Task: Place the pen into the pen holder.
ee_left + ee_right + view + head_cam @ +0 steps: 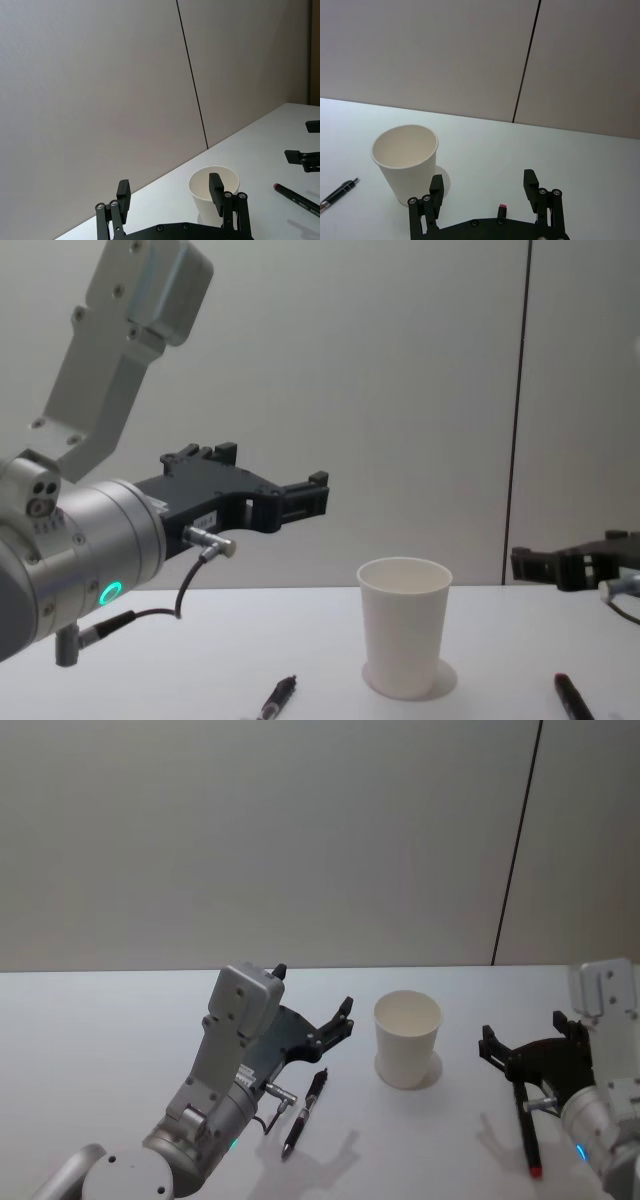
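The black pen (305, 1112) lies flat on the white table (100, 1020), to the left of the cup (408, 1040) and apart from it, with its tip toward the robot. In the chest view the black pen (278, 698) lies on the near side of the cup (403, 625). The cup stands upright and empty near the middle of the table. A second pen with a red end (527, 1135) lies on the table to the right of the cup, its red end toward the robot.

The left gripper (314, 988) hovers above the table just beyond the black pen, pointing toward the cup; its jaws are spread wide and hold nothing. In the left wrist view its fingers (123, 195) stand well apart, with the cup (200, 195) behind one of them. The right gripper (523, 1030) hangs over the red-ended pen, off the table, its jaws also spread and empty. The right wrist view shows the gripper (484, 182) facing the wall, the cup (405, 160) off to its left and the pen's red end (502, 206) just below it.
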